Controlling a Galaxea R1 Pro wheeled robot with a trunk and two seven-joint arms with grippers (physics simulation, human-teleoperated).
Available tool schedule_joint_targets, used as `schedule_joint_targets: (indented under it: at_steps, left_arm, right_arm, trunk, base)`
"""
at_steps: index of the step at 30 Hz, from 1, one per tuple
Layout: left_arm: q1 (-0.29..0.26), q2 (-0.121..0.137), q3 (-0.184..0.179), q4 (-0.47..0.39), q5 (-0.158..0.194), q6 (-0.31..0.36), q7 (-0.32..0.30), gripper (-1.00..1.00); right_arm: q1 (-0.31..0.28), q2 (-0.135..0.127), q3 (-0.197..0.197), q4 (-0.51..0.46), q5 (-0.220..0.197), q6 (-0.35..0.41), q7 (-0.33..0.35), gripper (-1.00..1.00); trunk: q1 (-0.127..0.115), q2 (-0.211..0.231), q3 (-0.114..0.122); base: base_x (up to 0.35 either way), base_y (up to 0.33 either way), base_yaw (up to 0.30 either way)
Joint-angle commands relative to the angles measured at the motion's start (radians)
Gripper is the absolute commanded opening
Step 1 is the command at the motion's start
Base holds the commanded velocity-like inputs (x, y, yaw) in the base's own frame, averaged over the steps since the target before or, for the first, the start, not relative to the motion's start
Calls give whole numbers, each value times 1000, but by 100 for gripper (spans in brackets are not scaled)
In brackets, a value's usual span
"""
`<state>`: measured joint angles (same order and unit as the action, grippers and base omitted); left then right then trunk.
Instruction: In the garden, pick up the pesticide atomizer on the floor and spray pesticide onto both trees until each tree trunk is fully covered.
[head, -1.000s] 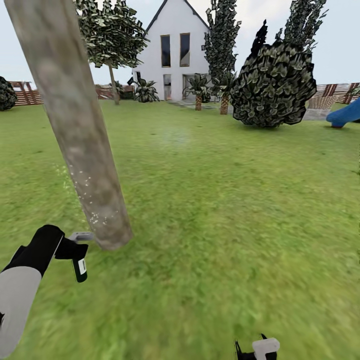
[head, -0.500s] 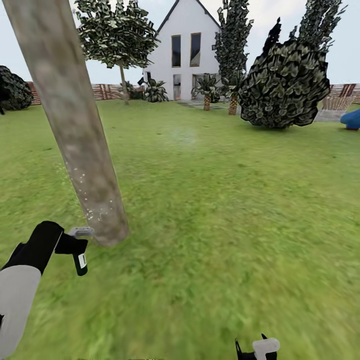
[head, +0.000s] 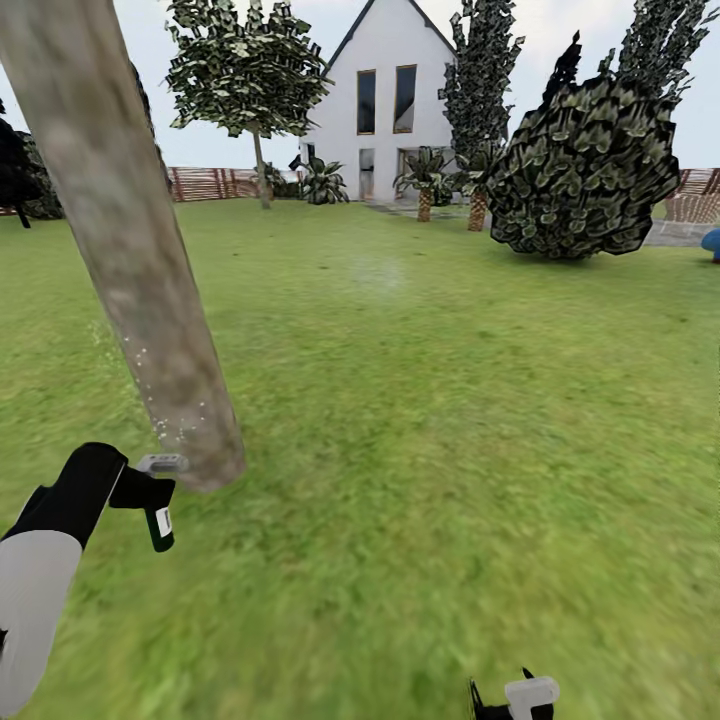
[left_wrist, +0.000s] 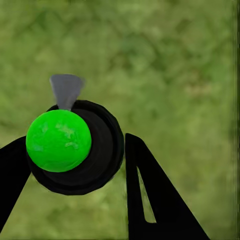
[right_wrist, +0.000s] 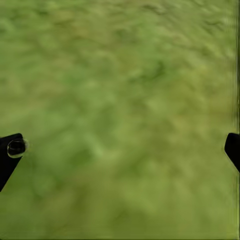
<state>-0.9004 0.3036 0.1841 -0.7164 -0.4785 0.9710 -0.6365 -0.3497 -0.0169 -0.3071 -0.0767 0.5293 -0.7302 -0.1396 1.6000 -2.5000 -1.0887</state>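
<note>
Head camera is panning left; left gripper (head: 140, 492) is pinching atomizer (head: 158, 505), nozzle clear of leaning trunk (head: 150, 300)'s speckled base. Right gripper (right_wrist: 120, 145) jaws are spread, idle.

The white-and-black left arm (head: 45, 560) is seen at lower left, its black gripper (head: 135, 490) clamped on a small black spray bottle (head: 158, 515). The right gripper (right_wrist: 120, 145) is spread wide.

Leaning tree trunk (head: 140, 290) just beside left hand (head: 135, 492); seemingly open grass (head: 450, 420) rightward
</note>
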Motion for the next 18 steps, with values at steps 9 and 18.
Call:
schedule_joint_targets:
  at_steps: [9, 18]
  left_arm:
    - [0, 0, 0, 0, 1, 0, 0, -100]
    - [0, 0, 0, 0, 0, 0, 0, -100]
  right_arm:
    - [0, 0, 0, 0, 1, 0, 0, 100]
    - [0, 0, 0, 0, 1, 0, 1, 100]
  trunk:
    - [0, 0, 0]
    - [0, 0, 0]
  base:
    - [86, -276, 72]
    - [90, -276, 275]
